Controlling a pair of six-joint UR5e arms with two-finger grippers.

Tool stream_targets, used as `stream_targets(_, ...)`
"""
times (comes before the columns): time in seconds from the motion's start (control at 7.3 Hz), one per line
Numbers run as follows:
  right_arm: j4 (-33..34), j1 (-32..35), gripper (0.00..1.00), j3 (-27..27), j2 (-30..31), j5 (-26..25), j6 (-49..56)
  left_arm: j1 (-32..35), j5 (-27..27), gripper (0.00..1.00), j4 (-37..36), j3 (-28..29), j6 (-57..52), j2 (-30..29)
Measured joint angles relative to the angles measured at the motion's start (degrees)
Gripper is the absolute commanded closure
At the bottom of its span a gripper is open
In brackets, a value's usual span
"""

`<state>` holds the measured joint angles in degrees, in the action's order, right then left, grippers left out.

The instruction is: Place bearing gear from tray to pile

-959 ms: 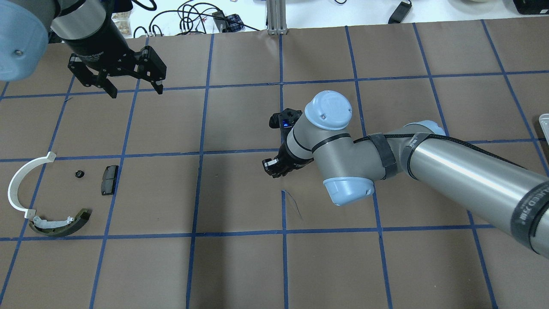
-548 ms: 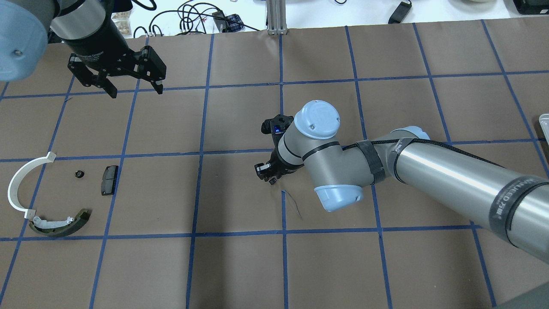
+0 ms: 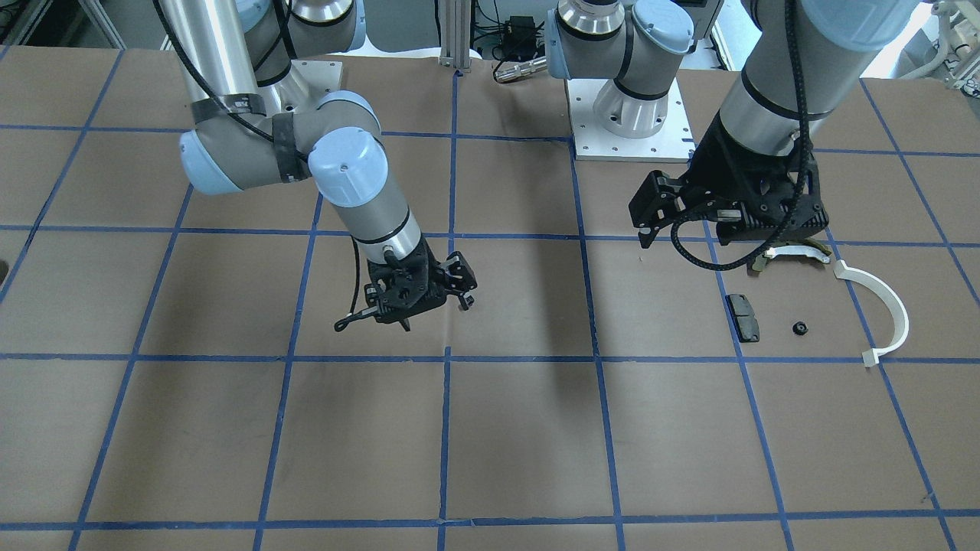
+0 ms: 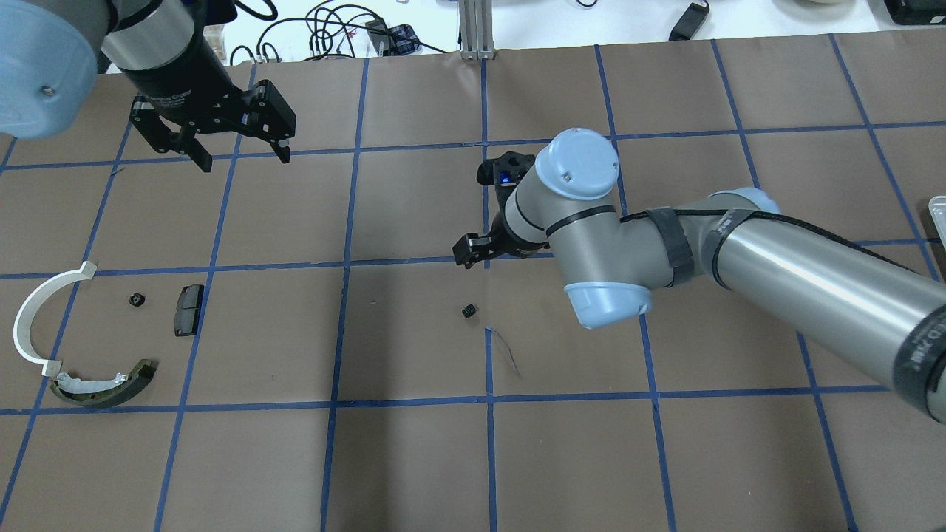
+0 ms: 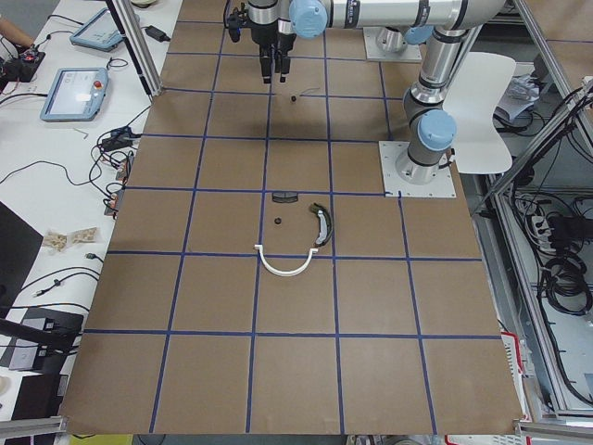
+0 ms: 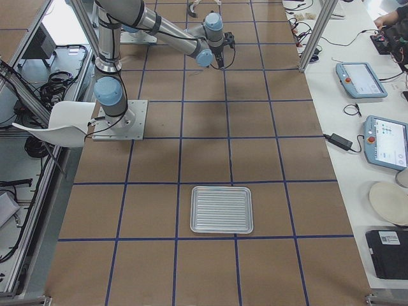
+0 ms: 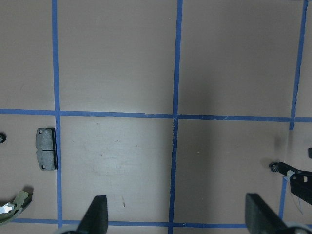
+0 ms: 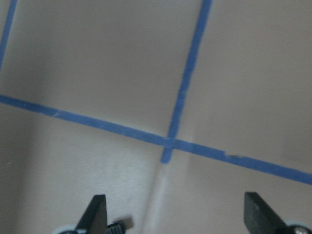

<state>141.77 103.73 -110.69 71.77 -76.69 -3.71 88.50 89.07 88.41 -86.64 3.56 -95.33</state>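
A small black bearing gear (image 4: 468,311) lies alone on the brown paper near the table's middle; it also shows in the exterior left view (image 5: 295,96). My right gripper (image 4: 479,256) hangs above it, a little to the far side, open and empty, with nothing between its fingers in the right wrist view (image 8: 175,219). The pile lies at the left: a white arc (image 4: 29,318), an olive shoe (image 4: 111,384), a black pad (image 4: 188,310) and a second small black gear (image 4: 136,299). My left gripper (image 4: 242,155) is open and empty, high above the table beyond the pile.
A ribbed metal tray (image 6: 222,209) sits at the table's right end with nothing on it; only its edge (image 4: 938,203) shows overhead. Blue tape lines grid the paper. Cables lie beyond the far edge.
My right gripper was low over the table with the gear at its fingertips. It has let go, risen and drawn back toward the far side. The gear stays on the paper. My left arm shifted slightly right.
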Motion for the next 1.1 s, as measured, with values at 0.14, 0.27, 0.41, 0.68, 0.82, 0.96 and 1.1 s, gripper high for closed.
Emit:
stream_targets(0.14,-5.02,-3.77,0.00,0.56,3.00,-0.69,-0.19,2.87,-0.01,0.00,-0.27,-0.74,4.10,-0.82)
stream_targets(0.27,-12.49,-7.95,0.00,1.52,6.74,-1.71,-0.32,7.26,0.04,0.00,-3.34,-3.31,9.30,-1.96)
stream_targets(0.41,-20.73,-11.68,0.00,3.55,10.27,-3.39,-0.25,11.64,0.08,0.00,-9.85,-7.39,15.37,-3.36)
stream_targets(0.68,-38.25,-16.06,0.00,11.11,14.53,-6.05,-0.18,19.15,0.04,0.00,-27.97,-17.97,27.71,-7.77)
stream_targets(0.82,-45.07,-16.99,0.00,14.87,15.20,-7.12,-0.60,21.83,0.20,0.00,-34.27,-22.04,30.88,-10.31)
stream_targets(0.96,-49.24,-17.29,0.00,17.23,15.68,-7.71,-1.53,23.63,0.38,0.00,-38.29,-24.79,32.66,-12.39)
stream_targets(1.1,-51.07,-17.50,0.00,18.24,15.99,-7.96,-2.25,24.53,0.40,0.01,-40.80,-26.21,33.94,-14.01)
